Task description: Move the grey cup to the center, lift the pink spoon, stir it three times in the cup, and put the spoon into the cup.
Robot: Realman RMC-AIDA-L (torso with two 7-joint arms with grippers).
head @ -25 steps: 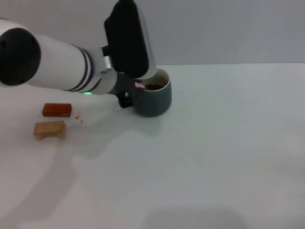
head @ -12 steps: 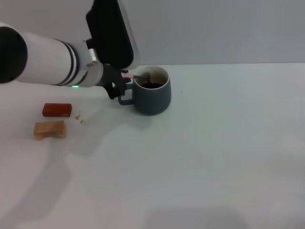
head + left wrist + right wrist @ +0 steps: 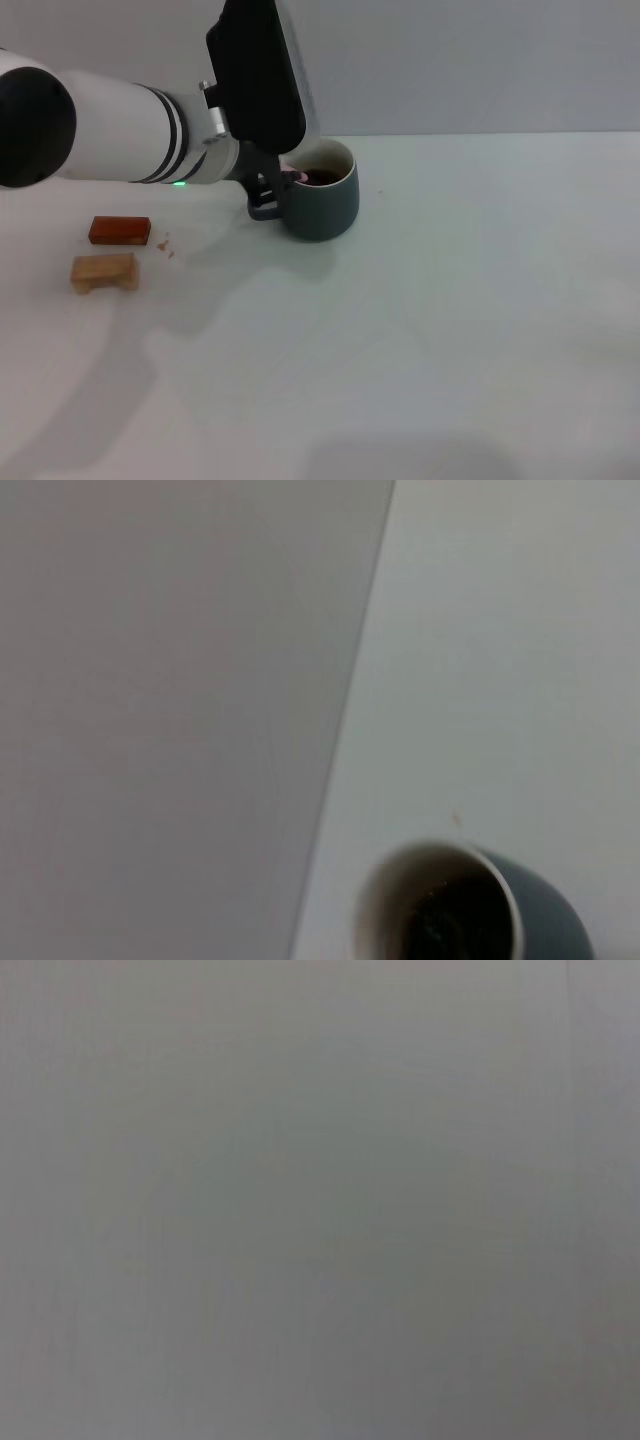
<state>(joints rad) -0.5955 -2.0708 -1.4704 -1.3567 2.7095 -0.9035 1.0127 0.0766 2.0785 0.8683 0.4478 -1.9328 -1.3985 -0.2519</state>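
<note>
The grey cup point(image 3: 328, 205), a dark blue-grey mug with a cream rim and dark liquid, stands on the white table point(image 3: 450, 320) at the middle back, its handle pointing left. My left gripper point(image 3: 272, 184) hangs over the cup's left rim, opening at the pink spoon point(image 3: 291, 175). Only a bit of the spoon's pink handle shows at the rim; its bowl is hidden inside the cup. The left wrist view shows the cup point(image 3: 540, 920) from above, with no spoon in sight. My right gripper is out of view.
A red-brown block point(image 3: 119, 230) and a tan wooden block point(image 3: 104, 271) lie at the left of the table, with small crumbs point(image 3: 165, 245) beside them. A grey wall rises behind the table. The right wrist view shows only plain grey.
Over the last second my left gripper swung left, away from the cup's rim, with the spoon tilted in the cup. It has now come back right, over the rim.
</note>
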